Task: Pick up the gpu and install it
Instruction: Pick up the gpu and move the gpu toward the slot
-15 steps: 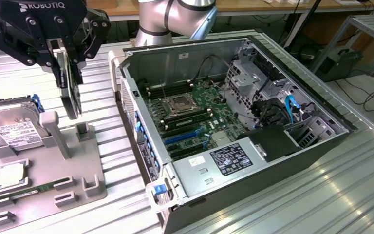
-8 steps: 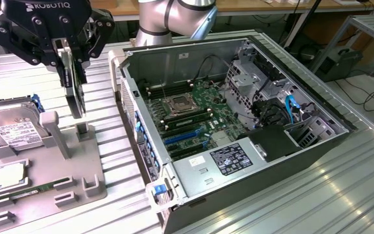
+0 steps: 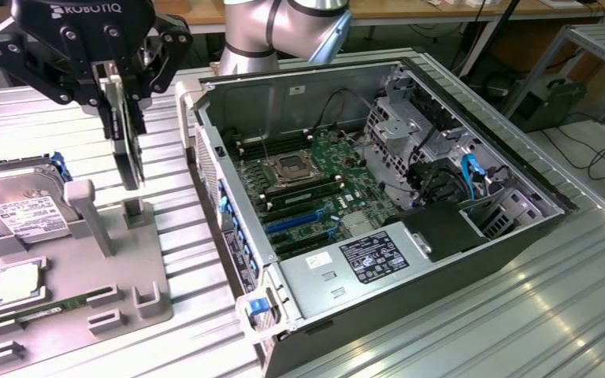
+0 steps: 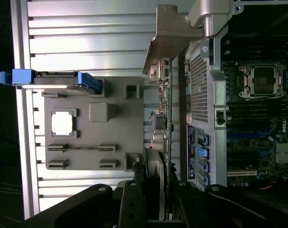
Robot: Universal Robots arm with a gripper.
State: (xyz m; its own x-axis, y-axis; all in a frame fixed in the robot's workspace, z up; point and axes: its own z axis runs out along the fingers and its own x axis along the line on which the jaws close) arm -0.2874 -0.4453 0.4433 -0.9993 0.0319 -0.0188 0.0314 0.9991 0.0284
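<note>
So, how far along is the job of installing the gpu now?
Done: the gpu is picked up; the jaws are shut on it, and it hangs upright high over the table, between the gray holder and the computer case. In hand: it is held beside the open computer case. Left: the install, since the card is not yet in a blue motherboard slot.

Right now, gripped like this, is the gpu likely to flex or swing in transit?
Probably stiff: the gpu hangs straight below the gripper. It might pivot, being clamped only near its upper edge. Its bracket juts out and could snag.
</note>
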